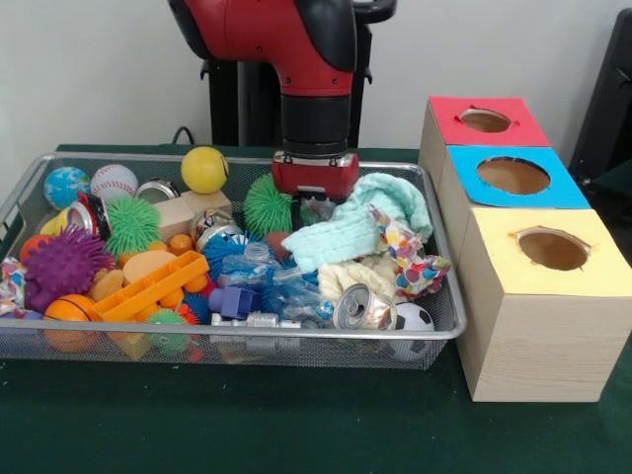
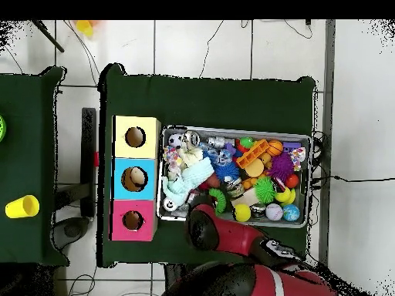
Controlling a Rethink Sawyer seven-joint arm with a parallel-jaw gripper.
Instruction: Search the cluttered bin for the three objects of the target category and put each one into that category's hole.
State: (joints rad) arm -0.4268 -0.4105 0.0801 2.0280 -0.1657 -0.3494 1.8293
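Wire mesh bin (image 1: 30,183) fills the left and centre of the front view, packed with clutter. Gripper (image 1: 315,202) is down in the back middle of the bin, tips buried among the items, so can't tell if it is wide, narrow or holding anything. Just left of it a green spiky ball (image 1: 267,205); just right a mint-green cloth (image 1: 360,227), crumpled, draped toward the bin's right end. Yellow ball (image 1: 204,169) sits at the back rim, baseball (image 1: 114,181) and blue globe ball (image 1: 66,186) in the upper left corner, purple spiky ball (image 1: 61,265) at left, small soccer ball (image 1: 414,318) and a crushed silver can (image 1: 361,308) at front right. Orange plastic tray piece (image 1: 148,288) lies at front left.

Right of the bin stand three wooden boxes, each with a round hole on top: red box (image 1: 486,120) farthest up, blue box (image 1: 513,176) in the middle, yellow box (image 1: 553,251) lowest. In the overhead view the boxes are at centre left, bin just right of them, and something pale sits in the blue hole.
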